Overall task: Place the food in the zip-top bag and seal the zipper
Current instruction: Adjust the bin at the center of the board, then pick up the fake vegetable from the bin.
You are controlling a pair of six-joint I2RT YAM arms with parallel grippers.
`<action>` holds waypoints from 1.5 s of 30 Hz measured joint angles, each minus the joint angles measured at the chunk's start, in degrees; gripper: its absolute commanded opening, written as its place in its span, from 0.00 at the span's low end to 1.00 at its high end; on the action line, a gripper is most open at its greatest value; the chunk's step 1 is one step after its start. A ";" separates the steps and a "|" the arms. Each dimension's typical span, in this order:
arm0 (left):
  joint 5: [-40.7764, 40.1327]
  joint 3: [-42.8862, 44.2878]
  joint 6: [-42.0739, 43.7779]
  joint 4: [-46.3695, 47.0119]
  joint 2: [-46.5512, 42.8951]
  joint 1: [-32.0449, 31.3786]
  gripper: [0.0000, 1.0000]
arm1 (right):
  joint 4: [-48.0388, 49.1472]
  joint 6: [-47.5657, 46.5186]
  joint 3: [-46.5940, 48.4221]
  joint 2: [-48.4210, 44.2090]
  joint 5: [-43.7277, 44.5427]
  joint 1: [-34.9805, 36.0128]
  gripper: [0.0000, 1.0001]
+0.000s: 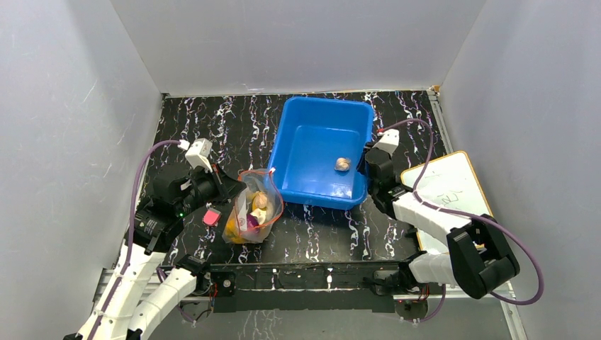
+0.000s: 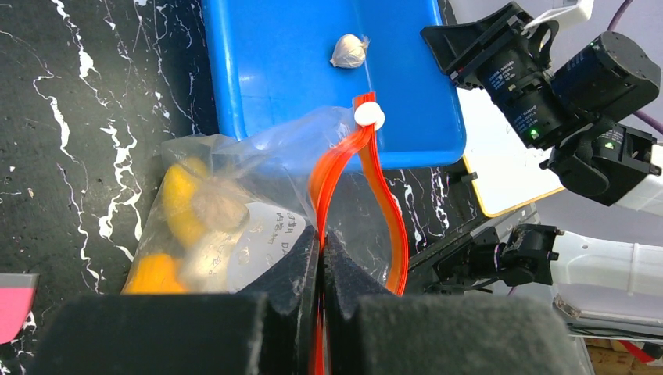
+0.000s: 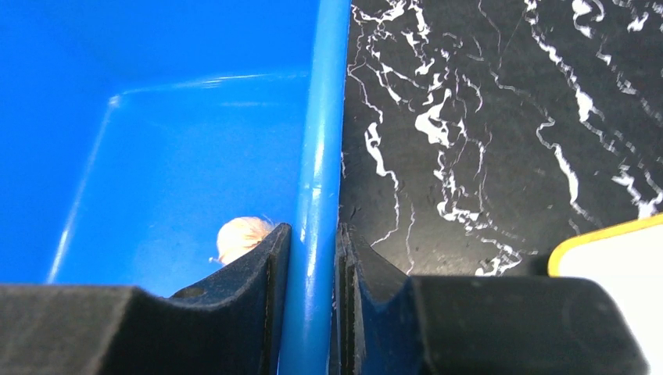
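Note:
The clear zip-top bag (image 1: 251,210) lies on the black marbled table left of the blue bin, with yellow, orange, purple and beige toy foods (image 1: 256,209) inside. In the left wrist view the bag (image 2: 234,203) shows its red-orange zipper (image 2: 338,176) standing open in a loop with a white slider (image 2: 368,116) at the far end. My left gripper (image 2: 321,238) is shut on the near zipper strip. One beige food piece (image 1: 343,164) lies in the bin, also in the right wrist view (image 3: 241,237). My right gripper (image 3: 313,242) is shut on the bin's right wall (image 3: 319,156).
The blue bin (image 1: 298,134) stands at the table's middle back. A small pink block (image 1: 211,216) lies left of the bag. A white board with a yellow rim (image 1: 446,191) lies at the right, under the right arm. Grey walls enclose the table.

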 measured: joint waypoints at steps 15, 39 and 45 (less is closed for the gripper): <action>-0.15 0.22 0.22 -0.37 0.00 0.00 0.00 | -16.04 -7.72 16.74 7.76 -1.73 -1.66 0.68; -0.20 1.86 0.48 -3.04 -1.16 0.00 0.00 | -43.78 -6.84 37.22 21.22 -6.95 5.07 0.57; -0.42 1.86 0.70 -3.76 -1.70 0.00 0.00 | -45.20 -8.00 39.08 28.26 -4.94 5.03 0.64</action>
